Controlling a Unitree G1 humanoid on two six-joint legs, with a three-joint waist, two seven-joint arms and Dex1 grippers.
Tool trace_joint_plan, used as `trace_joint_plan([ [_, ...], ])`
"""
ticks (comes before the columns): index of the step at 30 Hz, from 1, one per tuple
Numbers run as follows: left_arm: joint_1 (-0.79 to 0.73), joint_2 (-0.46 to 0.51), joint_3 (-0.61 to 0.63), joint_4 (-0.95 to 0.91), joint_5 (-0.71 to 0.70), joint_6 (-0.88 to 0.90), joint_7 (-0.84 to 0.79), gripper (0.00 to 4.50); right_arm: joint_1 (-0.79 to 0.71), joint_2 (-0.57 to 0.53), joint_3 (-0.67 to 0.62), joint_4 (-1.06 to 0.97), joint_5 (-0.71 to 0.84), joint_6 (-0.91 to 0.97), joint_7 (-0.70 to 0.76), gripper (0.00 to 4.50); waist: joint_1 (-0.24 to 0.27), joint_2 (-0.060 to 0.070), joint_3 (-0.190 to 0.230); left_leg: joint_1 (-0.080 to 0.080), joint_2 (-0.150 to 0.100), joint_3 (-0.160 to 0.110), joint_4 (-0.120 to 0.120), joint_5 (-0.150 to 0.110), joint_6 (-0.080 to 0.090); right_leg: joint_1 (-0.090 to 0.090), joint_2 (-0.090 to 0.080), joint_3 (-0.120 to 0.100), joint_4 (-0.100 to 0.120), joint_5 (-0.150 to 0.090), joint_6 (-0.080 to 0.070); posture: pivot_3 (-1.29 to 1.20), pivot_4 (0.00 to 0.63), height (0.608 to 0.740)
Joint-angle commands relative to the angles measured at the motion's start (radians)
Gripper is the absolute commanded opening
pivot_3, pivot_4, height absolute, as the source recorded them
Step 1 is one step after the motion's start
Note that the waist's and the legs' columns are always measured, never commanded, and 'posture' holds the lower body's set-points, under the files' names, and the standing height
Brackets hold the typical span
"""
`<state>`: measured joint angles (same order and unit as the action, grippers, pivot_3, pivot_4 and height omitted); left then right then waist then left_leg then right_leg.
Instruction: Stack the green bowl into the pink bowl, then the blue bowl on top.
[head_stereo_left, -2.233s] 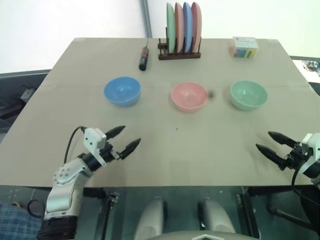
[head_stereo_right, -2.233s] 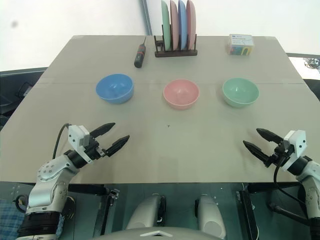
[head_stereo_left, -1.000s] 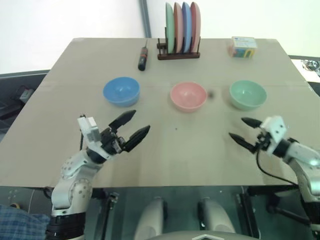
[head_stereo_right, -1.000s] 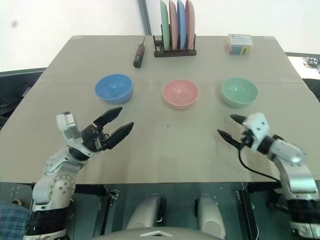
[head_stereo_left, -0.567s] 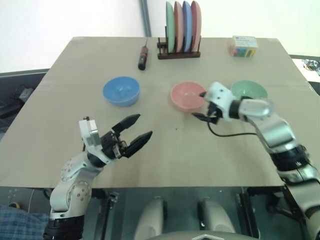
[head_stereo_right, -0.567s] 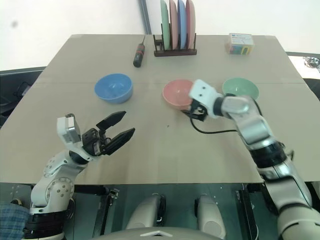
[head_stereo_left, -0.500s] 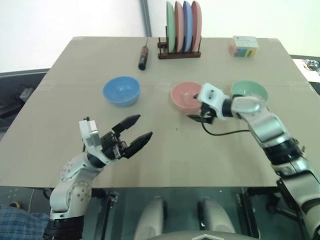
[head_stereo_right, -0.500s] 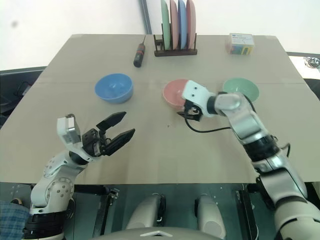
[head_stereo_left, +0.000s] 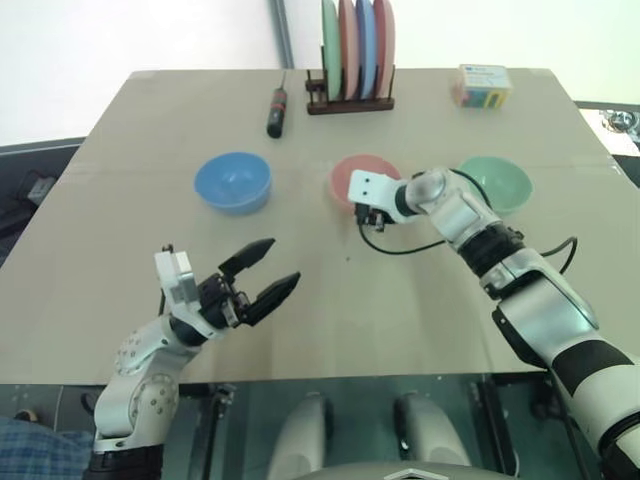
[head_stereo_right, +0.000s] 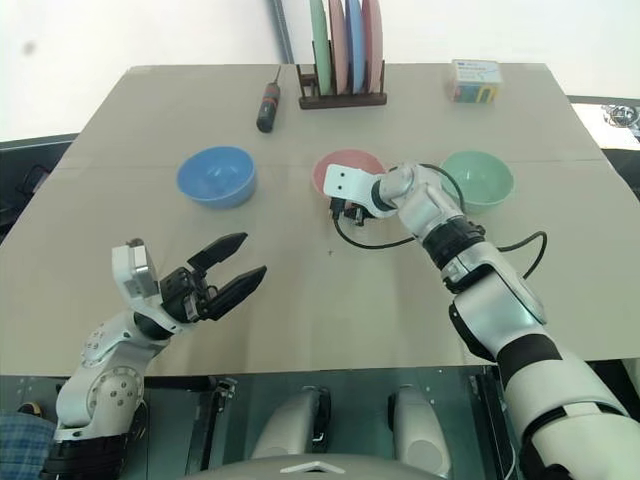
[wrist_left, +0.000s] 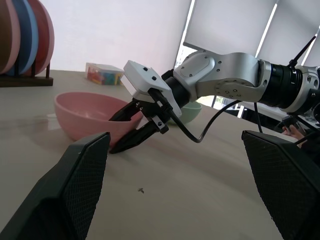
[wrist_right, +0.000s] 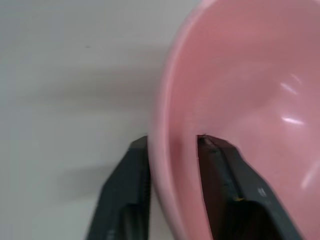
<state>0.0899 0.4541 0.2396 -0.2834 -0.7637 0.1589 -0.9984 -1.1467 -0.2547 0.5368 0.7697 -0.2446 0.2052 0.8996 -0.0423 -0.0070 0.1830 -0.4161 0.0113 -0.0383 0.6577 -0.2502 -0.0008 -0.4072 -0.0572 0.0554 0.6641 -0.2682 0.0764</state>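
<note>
A tan table (head_stereo_left: 150, 150) carried three bowls in a row: blue bowl (head_stereo_left: 232, 181), pink bowl (head_stereo_left: 352, 176), green bowl (head_stereo_left: 497, 182). Along its far edge sat a screwdriver (head_stereo_left: 273, 111), a plate rack (head_stereo_left: 352, 55) and a small box (head_stereo_left: 480, 85).

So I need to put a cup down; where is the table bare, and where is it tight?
Bare: the near middle between the left gripper and the right arm, and the strip between the blue bowl and pink bowl. Tight: around the pink bowl, whose rim the right gripper pinches, and the green bowl.
</note>
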Motion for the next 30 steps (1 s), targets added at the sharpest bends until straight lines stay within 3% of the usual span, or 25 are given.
trace_joint_plan([
  [1, 0.006, 0.005, 0.029, -0.034, -0.005, -0.025, -0.001, 4.5, 0.013, -0.024, -0.01, -0.085, -0.017, -0.019, 0.042, 0.03, 0.0, -0.001, -0.001, 0.0, 0.0, 0.0, 0.0, 0.001, -0.001, 0.0, 0.0, 0.001, 0.0, 0.0, 0.0, 0.0, 0.15, 0.74],
  [5, -0.001, 0.007, 0.024, -0.026, -0.007, -0.022, -0.01, 4.5, 0.083, -0.106, 0.011, -0.291, -0.046, -0.026, 0.129, 0.03, 0.005, -0.001, -0.001, 0.0, 0.0, 0.001, -0.001, -0.001, 0.001, 0.0, 0.0, 0.0, 0.0, 0.0, 0.0, 0.0, 0.15, 0.74],
  [9, -0.017, 0.018, 0.014, -0.005, 0.003, -0.021, -0.028, 4.5, 0.238, -0.293, 0.052, -0.673, -0.076, -0.019, 0.3, 0.03, 0.008, -0.001, -0.001, -0.001, -0.001, 0.0, 0.0, -0.001, 0.001, 0.0, -0.001, -0.002, -0.001, 0.0, 0.0, 0.0, 0.15, 0.74],
  [14, -0.032, 0.024, 0.009, 0.013, 0.005, -0.017, -0.045, 4.5, 0.414, -0.461, 0.064, -1.023, -0.135, 0.018, 0.394, 0.03, 0.005, -0.001, -0.001, 0.0, -0.001, 0.0, -0.001, -0.001, 0.002, 0.0, -0.001, -0.001, -0.001, 0.0, 0.0, 0.0, 0.15, 0.74],
  [18, -0.05, 0.027, 0.005, 0.034, 0.007, -0.014, -0.057, 4.5, 0.486, -0.495, 0.048, -1.151, -0.164, 0.062, 0.405, 0.03, 0.001, -0.001, -0.001, 0.002, 0.0, 0.0, 0.0, -0.001, 0.002, 0.002, -0.001, -0.001, 0.0, 0.0, 0.0, 0.0, 0.15, 0.74],
  [19, -0.053, 0.027, 0.004, 0.037, 0.007, -0.014, -0.06, 4.5, 0.494, -0.495, 0.043, -1.164, -0.164, 0.068, 0.404, 0.65, 0.001, -0.001, -0.001, 0.003, 0.0, 0.0, 0.001, -0.001, 0.002, 0.004, 0.0, -0.002, 0.0, 0.0, 0.0, 0.0, 0.15, 0.74],
  [20, -0.055, 0.027, 0.004, 0.039, 0.007, -0.013, -0.062, 4.5, 0.5, -0.493, 0.039, -1.172, -0.164, 0.073, 0.406, 0.9, 0.003, -0.001, -0.001, 0.003, 0.0, 0.0, 0.003, -0.001, 0.001, 0.005, 0.001, -0.003, 0.0, 0.0, 0.0, 0.0, 0.15, 0.74],
  [21, -0.058, 0.027, 0.002, 0.042, 0.008, -0.013, -0.065, 4.5, 0.506, -0.495, 0.036, -1.178, -0.164, 0.07, 0.409, 1.53, 0.004, -0.001, -0.001, 0.003, 0.0, 0.0, 0.004, -0.001, 0.001, 0.006, 0.001, -0.003, 0.0, 0.0, 0.0, 0.0, 0.15, 0.74],
  [22, -0.061, 0.028, 0.001, 0.046, 0.008, -0.012, -0.068, 4.5, 0.509, -0.495, 0.032, -1.182, -0.164, 0.066, 0.409, 1.63, 0.005, -0.001, -0.001, 0.002, 0.001, 0.0, 0.006, -0.001, 0.001, 0.006, 0.001, -0.004, 0.0, 0.0, 0.0, 0.0, 0.15, 0.74],
  [24, -0.069, 0.029, -0.003, 0.053, 0.012, -0.012, -0.072, 4.5, 0.51, -0.494, 0.021, -1.187, -0.158, 0.064, 0.414, 2.51, 0.006, -0.001, -0.001, 0.002, 0.0, 0.0, 0.008, -0.001, 0.002, 0.006, 0.001, -0.004, 0.0, 0.0, 0.0, 0.0, 0.15, 0.74],
  [25, -0.071, 0.029, -0.004, 0.054, 0.012, -0.011, -0.075, 4.5, 0.508, -0.494, 0.012, -1.194, -0.146, 0.072, 0.421, 2.69, 0.006, -0.001, -0.001, 0.002, 0.0, -0.001, 0.009, -0.001, 0.002, 0.007, 0.001, -0.004, 0.0, 0.0, 0.0, 0.0, 0.15, 0.74],
  [27, -0.072, 0.03, -0.006, 0.055, 0.009, -0.007, -0.08, 4.5, 0.507, -0.503, -0.01, -1.214, -0.115, 0.087, 0.443, 3.51, 0.007, -0.001, -0.001, 0.002, 0.0, -0.001, 0.009, -0.001, 0.002, 0.008, 0.001, -0.005, 0.0, 0.0, 0.0, 0.0, 0.15, 0.74],
  [30, -0.074, 0.031, -0.006, 0.055, 0.008, -0.005, -0.087, 4.5, 0.501, -0.552, -0.116, -1.276, 0.026, 0.166, 0.526, 4.46, 0.009, -0.001, 0.0, 0.002, 0.001, -0.004, 0.01, -0.001, 0.002, 0.009, 0.001, -0.006, 0.0, 0.0, 0.0, 0.0, 0.15, 0.74],
])
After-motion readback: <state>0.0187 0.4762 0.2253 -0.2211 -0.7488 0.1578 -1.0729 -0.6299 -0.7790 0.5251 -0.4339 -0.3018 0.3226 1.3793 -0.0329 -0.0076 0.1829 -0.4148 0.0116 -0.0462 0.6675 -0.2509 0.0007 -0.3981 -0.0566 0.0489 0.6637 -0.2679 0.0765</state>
